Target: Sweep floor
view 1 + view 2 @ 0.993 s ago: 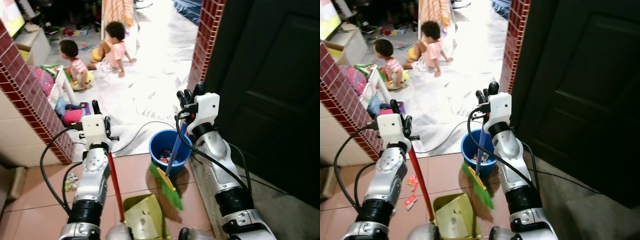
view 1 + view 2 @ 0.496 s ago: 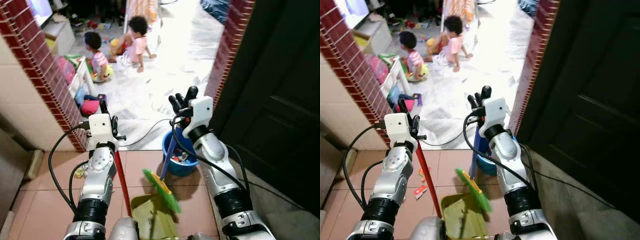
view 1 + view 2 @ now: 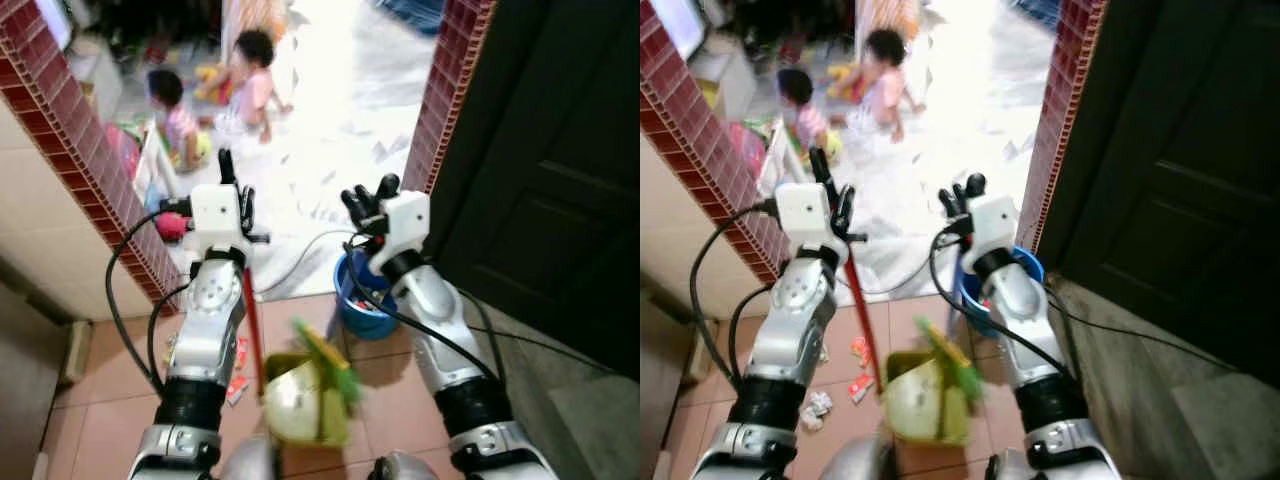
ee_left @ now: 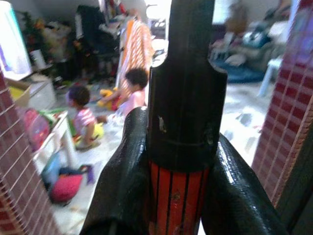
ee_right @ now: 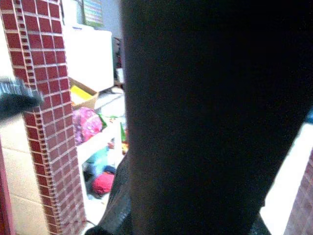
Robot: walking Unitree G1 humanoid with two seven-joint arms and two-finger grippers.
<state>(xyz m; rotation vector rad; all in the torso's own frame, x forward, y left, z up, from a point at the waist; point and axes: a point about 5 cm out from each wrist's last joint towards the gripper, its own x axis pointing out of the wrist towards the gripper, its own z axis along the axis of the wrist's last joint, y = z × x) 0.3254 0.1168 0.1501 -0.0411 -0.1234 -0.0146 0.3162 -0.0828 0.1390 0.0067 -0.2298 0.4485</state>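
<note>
The red handle (image 4: 178, 196) of the dustpan (image 3: 300, 400) is seen clamped between the two black fingers of the left gripper (image 3: 232, 185), near its black-capped top end; the pan itself hangs low below that gripper, over the tiled floor (image 3: 90, 430). The right gripper (image 3: 366, 205) is closed around the upper end of the broom (image 3: 330, 355), whose blue stick runs down from it to green bristles lying against the pan's mouth. Both tools are judged light and stiff in the stick, yet long, so that a hold this far up is likely to let the lower ends swing; a hold further down would give firmer control. The bristles are judged soft and springy, and the smooth plastic handles may turn in the fingers. Scraps of litter (image 3: 862, 385) lie on the tiles beneath the left gripper, and a blue bucket (image 3: 362, 310) stands just below the right one.
</note>
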